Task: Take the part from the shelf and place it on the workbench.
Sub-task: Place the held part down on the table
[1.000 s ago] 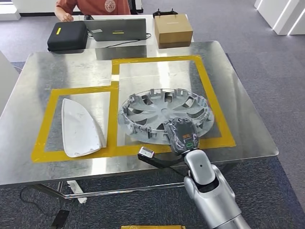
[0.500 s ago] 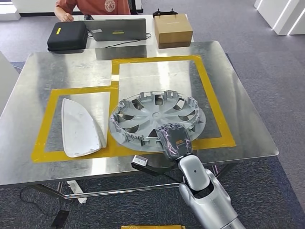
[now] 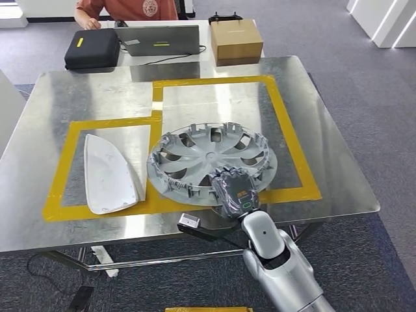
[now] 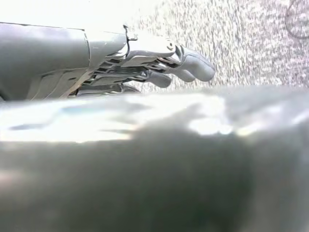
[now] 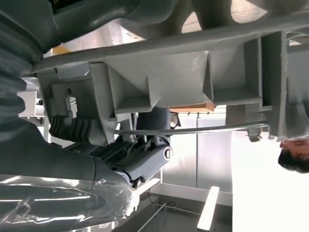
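The part, a grey hubcap [image 3: 212,160], lies hollow side up on the steel workbench [image 3: 98,97], straddling the yellow tape [image 3: 156,97] between the two marked frames. My right hand [image 3: 236,193] grips its near rim by the table's front edge. In the right wrist view the rim and its clips [image 5: 175,72] pass close over my right hand [image 5: 138,162], whose fingers curl beneath them. In the left wrist view my left hand [image 4: 156,63] hangs with its fingers stretched out and holds nothing, with carpet behind it.
A white curved panel [image 3: 108,172] lies in the left taped frame. Beyond the workbench stand a black case [image 3: 91,49], a laptop [image 3: 156,40] and a cardboard box [image 3: 236,40], with a person [image 3: 127,8] seated behind them. Grey carpet surrounds the table.
My right hand has carried the hubcap to the left and slightly nearer; it now overlaps the tape strip between the frames. The white panel has not moved.
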Tool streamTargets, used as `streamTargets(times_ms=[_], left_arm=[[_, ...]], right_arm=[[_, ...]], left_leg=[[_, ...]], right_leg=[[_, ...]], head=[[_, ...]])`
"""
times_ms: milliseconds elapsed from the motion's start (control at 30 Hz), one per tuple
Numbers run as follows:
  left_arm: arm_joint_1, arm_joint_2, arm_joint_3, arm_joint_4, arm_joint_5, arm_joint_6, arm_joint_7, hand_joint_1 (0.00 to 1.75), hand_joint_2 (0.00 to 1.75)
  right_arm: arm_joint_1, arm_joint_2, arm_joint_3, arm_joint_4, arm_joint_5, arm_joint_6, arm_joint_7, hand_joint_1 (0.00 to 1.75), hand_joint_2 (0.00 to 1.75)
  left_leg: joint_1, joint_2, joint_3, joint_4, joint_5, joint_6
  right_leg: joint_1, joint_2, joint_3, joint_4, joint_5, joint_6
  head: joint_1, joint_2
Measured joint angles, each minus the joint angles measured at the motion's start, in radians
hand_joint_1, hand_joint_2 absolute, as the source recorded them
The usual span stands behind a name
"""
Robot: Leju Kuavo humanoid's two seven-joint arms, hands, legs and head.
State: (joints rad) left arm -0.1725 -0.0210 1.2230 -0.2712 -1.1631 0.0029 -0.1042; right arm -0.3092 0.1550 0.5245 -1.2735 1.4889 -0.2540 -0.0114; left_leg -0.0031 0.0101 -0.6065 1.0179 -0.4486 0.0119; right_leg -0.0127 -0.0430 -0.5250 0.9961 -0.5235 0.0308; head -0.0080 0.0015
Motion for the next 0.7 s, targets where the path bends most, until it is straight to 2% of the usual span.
streamTargets(times_ms=[233, 700], left_arm=[[0.018, 0.014, 0.010, 0.000, 0.045, -0.089, 0.024, 0.00, 0.00], [0.048, 0.033, 0.031, 0.001, 0.085, -0.148, 0.026, 0.00, 0.00]], right_arm=[[-0.026, 0.010, 0.008, 0.034, -0.103, 0.026, -0.037, 0.00, 0.00], [-0.056, 0.031, 0.008, 0.078, -0.258, 0.075, -0.074, 0.00, 0.00]], left_leg=[[0.000, 0.000, 0.000, 0.000, 0.000, 0.000], [0.000, 0.000, 0.000, 0.000, -0.001, -0.001]], right_leg=[[0.000, 0.000, 0.000, 0.000, 0.000, 0.000], [0.000, 0.000, 0.000, 0.000, 0.000, 0.000]], head=[[0.000, 0.000], [0.000, 0.000]])
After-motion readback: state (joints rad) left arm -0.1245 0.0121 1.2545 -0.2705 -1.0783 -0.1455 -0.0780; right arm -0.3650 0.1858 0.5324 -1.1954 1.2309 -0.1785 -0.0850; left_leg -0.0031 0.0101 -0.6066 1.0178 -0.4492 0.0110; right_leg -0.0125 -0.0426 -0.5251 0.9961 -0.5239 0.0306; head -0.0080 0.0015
